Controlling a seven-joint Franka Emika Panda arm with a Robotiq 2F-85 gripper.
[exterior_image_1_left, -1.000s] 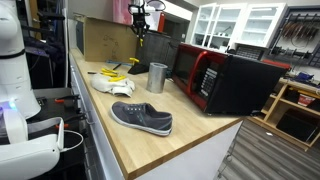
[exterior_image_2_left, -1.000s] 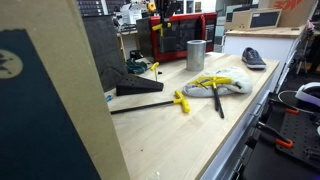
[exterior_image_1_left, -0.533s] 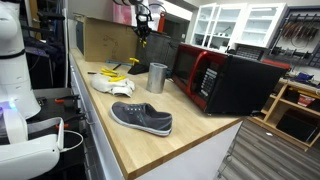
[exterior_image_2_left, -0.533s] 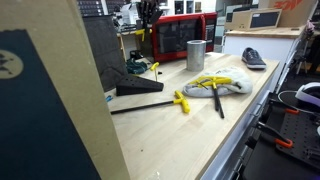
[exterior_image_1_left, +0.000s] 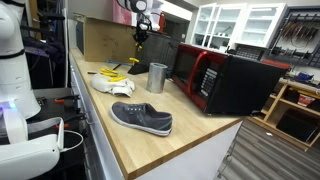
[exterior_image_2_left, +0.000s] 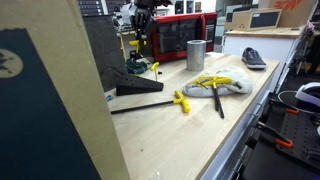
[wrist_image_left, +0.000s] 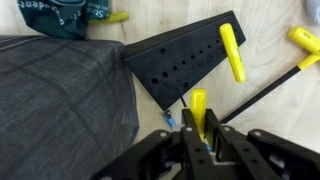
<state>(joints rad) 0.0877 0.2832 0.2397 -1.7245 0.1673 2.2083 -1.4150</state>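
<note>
In an exterior view the gripper (exterior_image_1_left: 140, 34) hangs high over the far end of the counter (exterior_image_1_left: 190, 135), and has drifted only slightly in the last second. The other exterior angle shows a larger drift, left and down. In the wrist view it stays clenched on a yellow-handled key (wrist_image_left: 199, 104), which is held clear above the black holder (wrist_image_left: 180, 62).

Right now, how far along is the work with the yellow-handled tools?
Done: one yellow-handled tool is off the counter. In hand: the gripper is shut on it above the black rack. Left: a second tool lies at the rack's edge, a third tool beside it.
</note>
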